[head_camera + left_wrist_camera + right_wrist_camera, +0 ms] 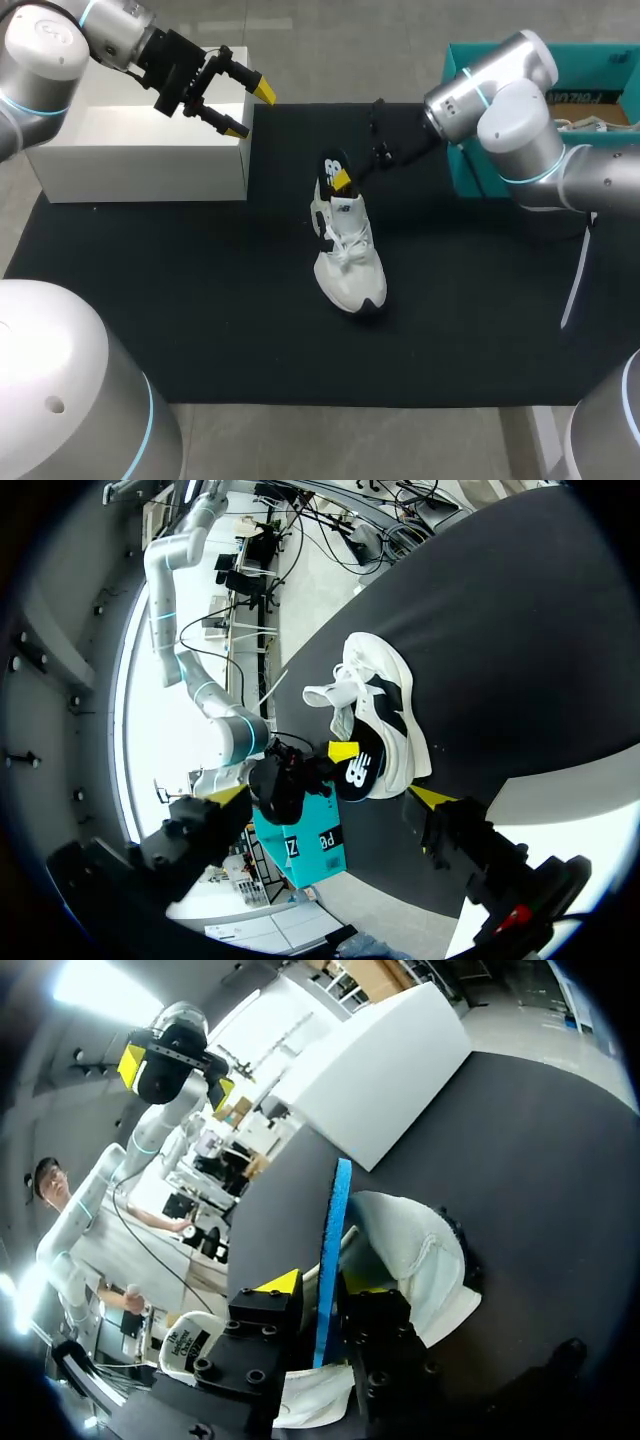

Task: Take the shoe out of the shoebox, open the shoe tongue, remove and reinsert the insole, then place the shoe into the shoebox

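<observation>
A white shoe stands on the black mat, toe toward me. Its insole, dark on top with a blue edge, sticks up out of the heel. My right gripper is at the heel with the insole between its fingers. A narrow gap shows beside one finger, so it stands slightly open. My left gripper hangs wide open above the right end of the white shoebox, holding nothing. Seen from the left wrist, the shoe lies well ahead of that open gripper.
A teal box stands at the back right, behind my right arm. The white shoebox sits at the mat's back left corner. Bare mat lies around the shoe on its left, right and front.
</observation>
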### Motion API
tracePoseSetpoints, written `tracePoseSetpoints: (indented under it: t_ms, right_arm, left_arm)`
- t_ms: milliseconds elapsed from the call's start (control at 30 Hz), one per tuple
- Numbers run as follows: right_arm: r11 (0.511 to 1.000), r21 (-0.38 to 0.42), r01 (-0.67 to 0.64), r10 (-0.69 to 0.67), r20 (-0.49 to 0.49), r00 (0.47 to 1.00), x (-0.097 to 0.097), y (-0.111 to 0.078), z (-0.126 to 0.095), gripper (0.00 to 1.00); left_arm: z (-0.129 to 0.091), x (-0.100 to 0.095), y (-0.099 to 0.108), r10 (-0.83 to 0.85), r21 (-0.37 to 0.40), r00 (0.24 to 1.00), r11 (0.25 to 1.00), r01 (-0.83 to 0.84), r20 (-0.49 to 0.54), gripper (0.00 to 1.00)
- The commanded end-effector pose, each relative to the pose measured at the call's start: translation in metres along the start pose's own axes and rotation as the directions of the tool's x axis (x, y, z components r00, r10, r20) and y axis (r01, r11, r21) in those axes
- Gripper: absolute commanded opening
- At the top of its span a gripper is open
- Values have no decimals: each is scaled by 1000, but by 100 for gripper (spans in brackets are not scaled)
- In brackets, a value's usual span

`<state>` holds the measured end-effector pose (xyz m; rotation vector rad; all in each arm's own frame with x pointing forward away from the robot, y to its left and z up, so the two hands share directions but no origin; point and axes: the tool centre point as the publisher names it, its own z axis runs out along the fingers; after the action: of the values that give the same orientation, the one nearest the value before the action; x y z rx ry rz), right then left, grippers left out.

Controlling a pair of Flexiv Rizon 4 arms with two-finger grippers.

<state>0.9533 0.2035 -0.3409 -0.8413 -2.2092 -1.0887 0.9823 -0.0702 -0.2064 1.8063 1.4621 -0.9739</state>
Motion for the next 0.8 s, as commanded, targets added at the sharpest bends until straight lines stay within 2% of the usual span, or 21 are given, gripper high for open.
tracePoseSetpoints:
  t_ms: [33, 167, 600, 800]
  right_arm:
    - [1000, 15, 3, -3, 3, 1000, -1, 8, -5, 0]
    - [1000, 24, -5, 5, -1, 1000, -2, 8, -5, 0]
    - [995, 63, -80, 84, -61, 995, 3, -17, 13, 0]
    - [992, 82, -97, 103, -76, 992, 6, -23, 18, 0]
  left_arm:
    - [0, 0, -1, 1, -3, 1000, 1000, -1, -3, 100]
    - [0, 0, -1, 1, -3, 1000, 1000, -1, -3, 100]
    - [0, 0, -1, 1, -3, 1000, 1000, -1, -3, 100]
    - [0, 0, -1, 1, -3, 1000, 1000, -1, -3, 100]
